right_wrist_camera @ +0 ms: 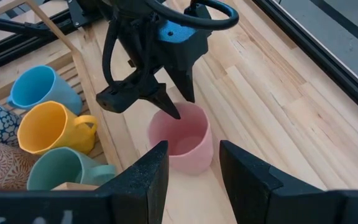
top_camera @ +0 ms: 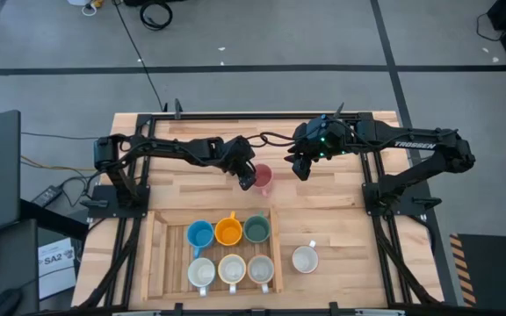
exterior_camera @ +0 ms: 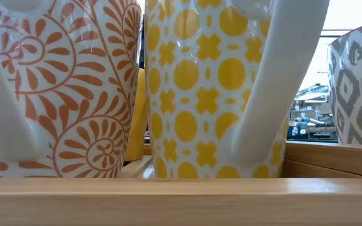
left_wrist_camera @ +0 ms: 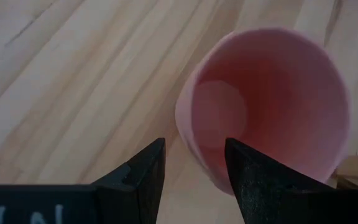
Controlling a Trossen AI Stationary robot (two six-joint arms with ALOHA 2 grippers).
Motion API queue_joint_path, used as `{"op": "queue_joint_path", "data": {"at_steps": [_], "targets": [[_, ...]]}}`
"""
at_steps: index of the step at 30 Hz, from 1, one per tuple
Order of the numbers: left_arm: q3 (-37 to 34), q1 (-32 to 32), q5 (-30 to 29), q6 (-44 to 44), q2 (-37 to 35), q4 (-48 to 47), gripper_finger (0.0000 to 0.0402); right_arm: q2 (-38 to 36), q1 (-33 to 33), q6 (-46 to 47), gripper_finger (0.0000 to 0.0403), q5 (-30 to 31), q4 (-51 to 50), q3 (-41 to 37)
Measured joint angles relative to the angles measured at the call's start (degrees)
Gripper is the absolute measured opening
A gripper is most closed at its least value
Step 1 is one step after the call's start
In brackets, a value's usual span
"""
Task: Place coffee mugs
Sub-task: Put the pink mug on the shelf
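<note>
Pink mug (top_camera: 263,180) stands upright on the wooden table (top_camera: 341,206), mouth up, just past the tray's far rail, at about 12 o'clock from the tray (top_camera: 152,254). Smooth matte cylinder, rounded base; handle not visible, so its pointing direction can't be told. Left gripper (top_camera: 248,178) sits at the mug's 9 o'clock rim, tilted down, fingers spread astride the wall, one finger (right_wrist_camera: 169,107) inside the mouth, one outside; in the left wrist view the rim lies between the dark fingers (left_wrist_camera: 143,177). Whether the pads press the wall is unclear. Left arm reaches in from 9 o'clock, elbow bent.

Right gripper (top_camera: 300,167) hovers at the mug's 2 o'clock, apart from it, fingers spread, nothing between them; arm comes in from 3 o'clock.

Slatted wood tray holds six mugs, all upright: far row blue mug (top_camera: 199,234), orange mug (top_camera: 228,232), dark green mug (top_camera: 256,229); near row three pale mugs (top_camera: 232,269). Orange and green mugs' handles point toward 12 o'clock, the blue mug's toward 6 o'clock. Another white mug (top_camera: 304,259) stands on the table at the tray's 3 o'clock, handle toward 1 o'clock. Low view shows glossy patterned ceramic: orange swirls, yellow dots, grey ikat.
</note>
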Motion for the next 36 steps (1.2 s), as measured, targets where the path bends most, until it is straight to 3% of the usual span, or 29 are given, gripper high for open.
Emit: {"op": "queue_joint_path", "data": {"at_steps": [22, 36], "targets": [[0.00, 0.09, -0.41, 0.01, 0.00, 0.52, 0.0021, 0.00, 0.00, 0.00, 0.0149, 0.00, 0.01, 0.00], [-0.11, 0.09, -1.00, 0.08, -1.27, -0.07, 0.0018, 0.00, 0.01, 0.00, 0.0149, -0.02, -0.01, 0.00]]}}
